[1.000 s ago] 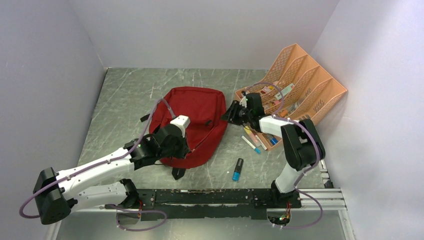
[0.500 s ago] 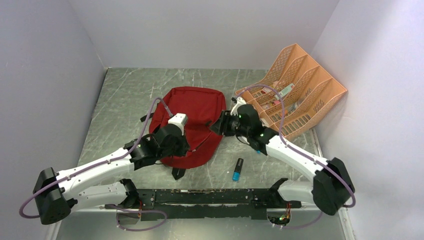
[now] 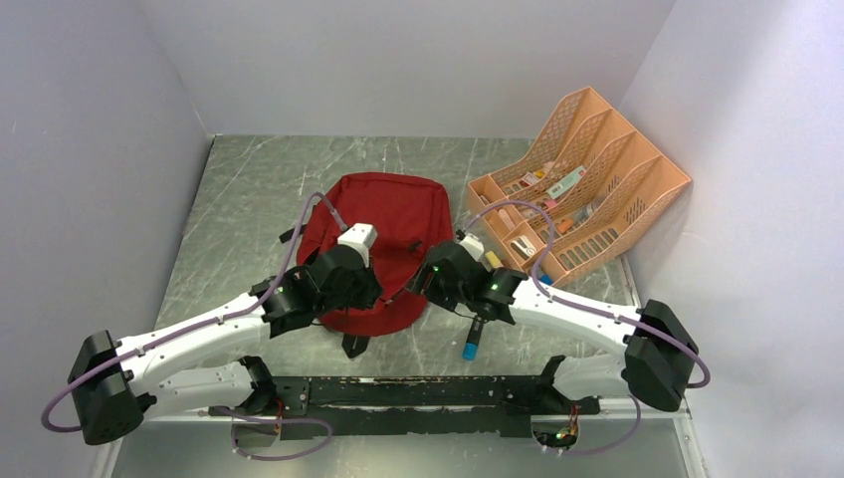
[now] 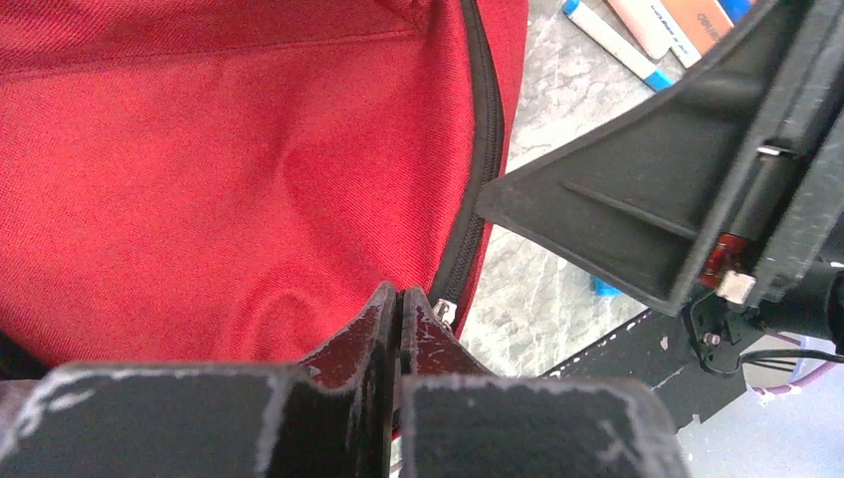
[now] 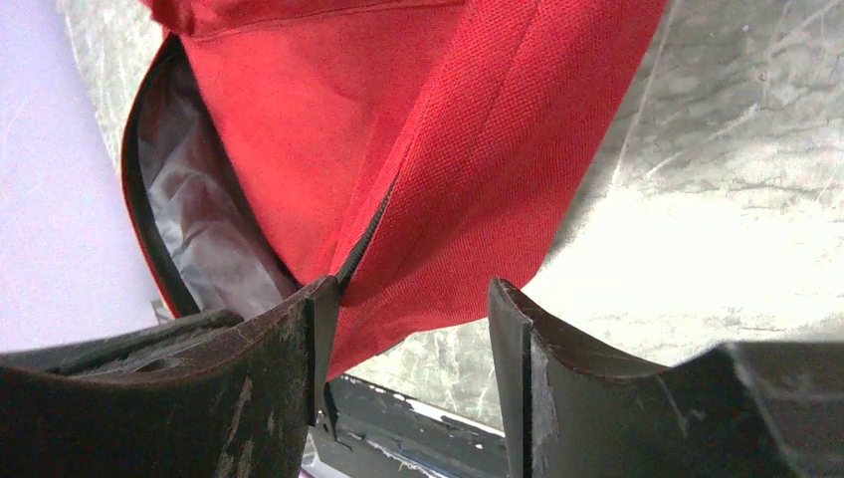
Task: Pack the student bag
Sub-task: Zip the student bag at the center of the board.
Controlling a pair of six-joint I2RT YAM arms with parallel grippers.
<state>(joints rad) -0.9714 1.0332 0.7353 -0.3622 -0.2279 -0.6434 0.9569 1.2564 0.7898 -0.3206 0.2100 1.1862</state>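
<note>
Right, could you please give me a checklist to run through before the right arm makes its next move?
1. Left gripper: jaws shut at the backpack zip edge: ok.
2. Fabric truly pinched there: cannot tell.
3. Backpack mouth open, grey lining showing: ok.
4. Right gripper: jaws open, empty: ok.
5. Marker lying on the table, not packed: not ok.

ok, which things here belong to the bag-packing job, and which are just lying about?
Job:
- student bag
- left gripper, shut at the bag's zip edge
- right gripper, open by the bag's zip

Lying about:
- peach desk organiser, stationery in its slots
- blue-ended marker, loose on the table
</note>
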